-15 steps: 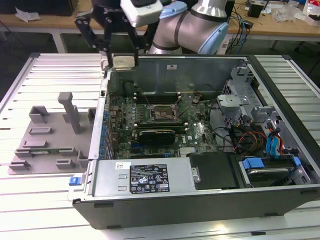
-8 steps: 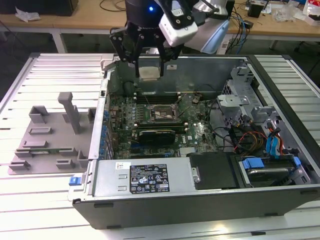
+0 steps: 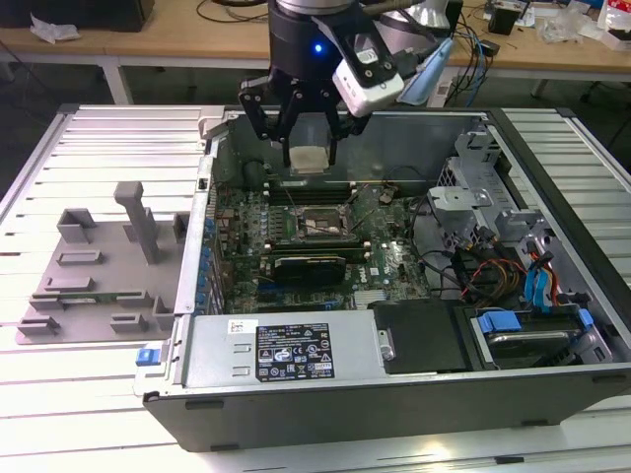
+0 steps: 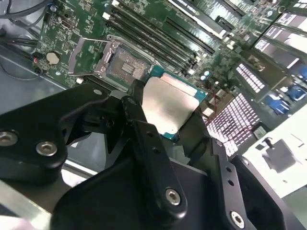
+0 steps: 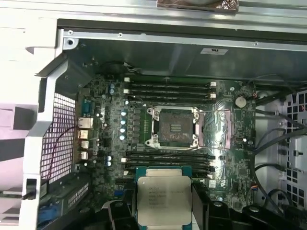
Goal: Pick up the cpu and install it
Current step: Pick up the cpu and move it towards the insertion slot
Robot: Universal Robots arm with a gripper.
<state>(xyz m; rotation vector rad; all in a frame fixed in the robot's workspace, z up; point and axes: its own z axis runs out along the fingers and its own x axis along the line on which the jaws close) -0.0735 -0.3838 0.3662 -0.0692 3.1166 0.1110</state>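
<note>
Cpu held in the air above the open socket

The gripper (image 3: 309, 150) pinches the cpu (image 3: 309, 158) by two opposite edges, and its black fingers (image 4: 144, 136) are closed on the chip from both sides. The cpu has its silvery metal plate turned up toward the wrist cameras, and a thin green edge shows around the plate. It hangs over the open computer case (image 3: 394, 399), above the socket (image 5: 173, 127) and clearly apart from it, a little toward the back wall of the case in the exterior view. The socket sits on the green motherboard (image 3: 386, 264) as a dark empty square in a metal frame, with its metal bracket (image 5: 216, 134) folded open just beside it. Long memory slots (image 5: 168, 87) run near the socket on two sides. A grey plastic fixture (image 3: 99, 266) stands outside the case, well apart from the socket, on the exterior view's left.
</note>
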